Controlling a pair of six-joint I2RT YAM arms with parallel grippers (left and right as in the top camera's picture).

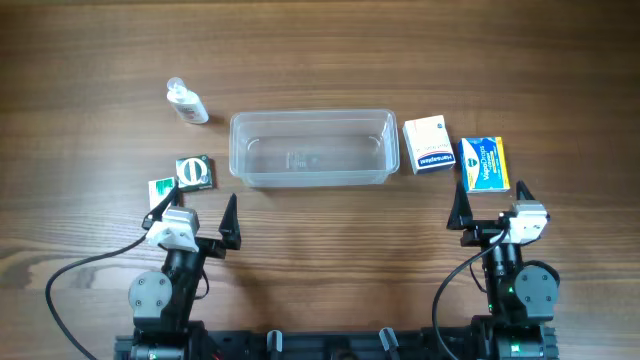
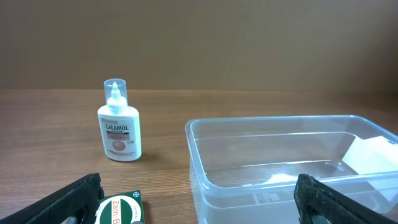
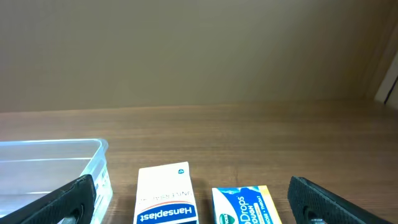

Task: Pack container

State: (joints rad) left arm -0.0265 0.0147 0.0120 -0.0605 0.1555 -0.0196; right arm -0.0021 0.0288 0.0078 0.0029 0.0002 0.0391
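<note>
- Judging from the layout, packing has not begun: the container (image 1: 313, 113) is empty and every item lies outside it on the table (image 1: 320, 250).
- Far left, well back: a small white lotion bottle (image 1: 187, 103) with a clear cap. It looks upright in the left wrist view and stands apart from the tub.
- Nearer the arms, a green box (image 1: 194, 172) lies flat just off the container's left end. A second green-and-white box (image 1: 160, 190) sits beside it, partly under one finger in the overhead view.
- Left gripper (image 1: 203, 200): jaws spread wide, nothing between them. It sits just short of the green boxes. I cannot tell whether the outer finger touches the second box.
- Centre: the container is a clear tub with its long side across the table, roughly midway between the two arms, open side up.
- Right of the tub, almost against its end: a white Hansaplast box (image 1: 427, 145), then a yellow-and-blue drops box (image 1: 484, 165) just beside that.
- Right gripper (image 1: 490, 200): also wide open and empty. It is lined up just short of the drops box.
- Next move, as I read it: either arm reaches forward, closes on its nearest box and lifts it over the rim. The flat boxes call for a low approach and a grip across the narrow sides. The right arm's two boxes sit close together, so a finger could nudge the neighbour.
</note>
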